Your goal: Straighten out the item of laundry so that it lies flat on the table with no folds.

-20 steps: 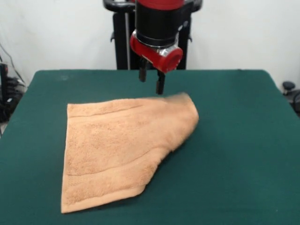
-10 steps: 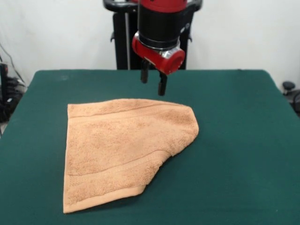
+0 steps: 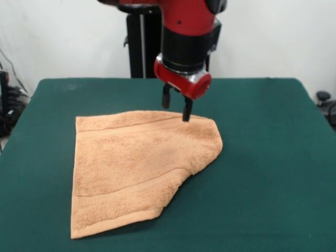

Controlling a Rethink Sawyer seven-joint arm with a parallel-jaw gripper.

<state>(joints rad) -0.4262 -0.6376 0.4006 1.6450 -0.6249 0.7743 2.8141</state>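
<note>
The item of laundry (image 3: 134, 165), an orange-tan terry towel with ribbed bands, lies on the dark green table (image 3: 268, 173) left of centre. Its right side is folded over on itself, giving a slanted right edge and a rounded corner at the far right. My gripper (image 3: 176, 109) hangs from the red and black arm just over the towel's far edge, near that rounded corner. Its two dark fingers (image 3: 186, 111) stand apart, open, with nothing between them.
The green cloth runs wide to the right of the towel and along the far edge. Black cables and equipment sit off the table's left edge (image 3: 8, 105), and a dark object (image 3: 323, 97) stands past the right edge.
The towel's right corner, blurred and raised a second ago, has settled flat. The arm has since come lower and slightly right, bringing the open gripper down to the towel's far edge.
</note>
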